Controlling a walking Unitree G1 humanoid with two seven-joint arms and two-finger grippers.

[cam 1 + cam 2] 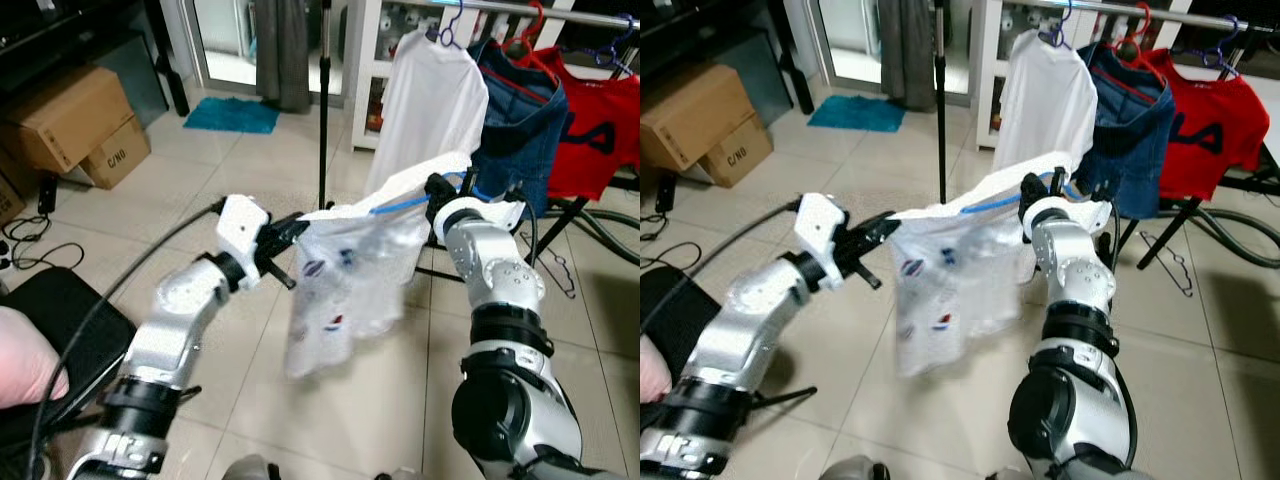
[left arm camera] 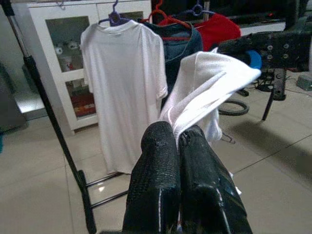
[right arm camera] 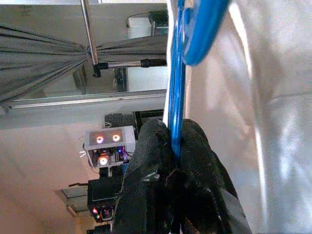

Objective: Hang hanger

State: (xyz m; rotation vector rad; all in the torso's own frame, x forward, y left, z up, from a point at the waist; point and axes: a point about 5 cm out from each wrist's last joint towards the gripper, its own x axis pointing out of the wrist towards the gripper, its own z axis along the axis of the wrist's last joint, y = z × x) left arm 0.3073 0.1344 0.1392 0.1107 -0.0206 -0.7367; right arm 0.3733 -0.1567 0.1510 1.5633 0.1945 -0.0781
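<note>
Left pincer (image 2: pixel 179 146) pinches one white patterned shirt (image 1: pixel 340 290); right pincer (image 3: pixel 171 141) clamps its blue hanger (image 3: pixel 187 44). Three garments hang on the rail (image 1: pixel 560 14).

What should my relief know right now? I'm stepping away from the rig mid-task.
Left hand: shut on the edge of the white patterned shirt, holding it spread.
Right hand: shut on the blue hanger, which sits only partly inside that shirt.
Rail behind already carries a white T-shirt, a denim garment and a red shirt.
Done: shirt appears to be only partly on the hanger, lifted.
Left: finish putting the shirt on the hanger, hook it over the rail, release both hands.
</note>
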